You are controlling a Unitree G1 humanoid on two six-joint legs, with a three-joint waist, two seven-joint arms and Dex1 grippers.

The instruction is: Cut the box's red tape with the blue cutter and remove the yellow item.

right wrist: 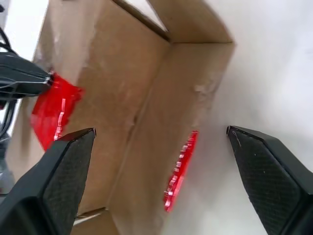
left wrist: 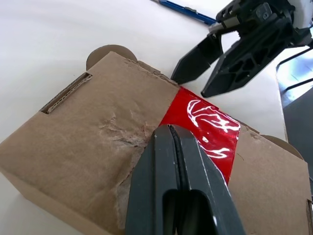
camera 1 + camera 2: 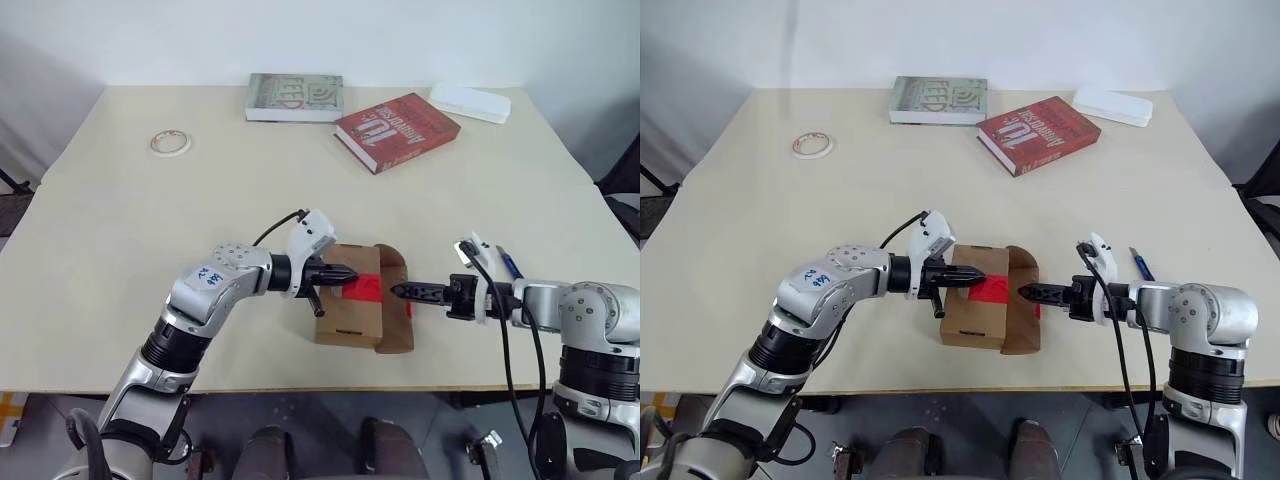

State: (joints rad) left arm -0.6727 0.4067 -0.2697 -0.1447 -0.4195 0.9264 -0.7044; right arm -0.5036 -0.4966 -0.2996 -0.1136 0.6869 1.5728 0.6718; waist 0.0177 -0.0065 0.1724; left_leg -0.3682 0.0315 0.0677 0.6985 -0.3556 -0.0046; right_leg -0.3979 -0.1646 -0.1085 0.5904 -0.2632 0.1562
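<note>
Red tape [image 2: 205, 128] cut, box [image 3: 345, 310] flap open. Left gripper [image 3: 972, 272] jaws together pin the lid; right gripper [image 3: 1032, 292] jaws apart — reach inside slowly.

— Where's the box [image 3: 350, 300]?
— Between both claws, brown cardboard, right flap raised.
— The red tape [image 2: 208, 127]?
— Glossy, at the left claw's [image 3: 347, 273] tip.
— The blue cutter [image 3: 510, 264]?
— Just beyond the right claw's [image 3: 400, 292] wrist.

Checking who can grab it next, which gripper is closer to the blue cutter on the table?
Right. The blue cutter lies on the table just behind the right gripper wrist; the left gripper rests shut on the box, across from it.
</note>
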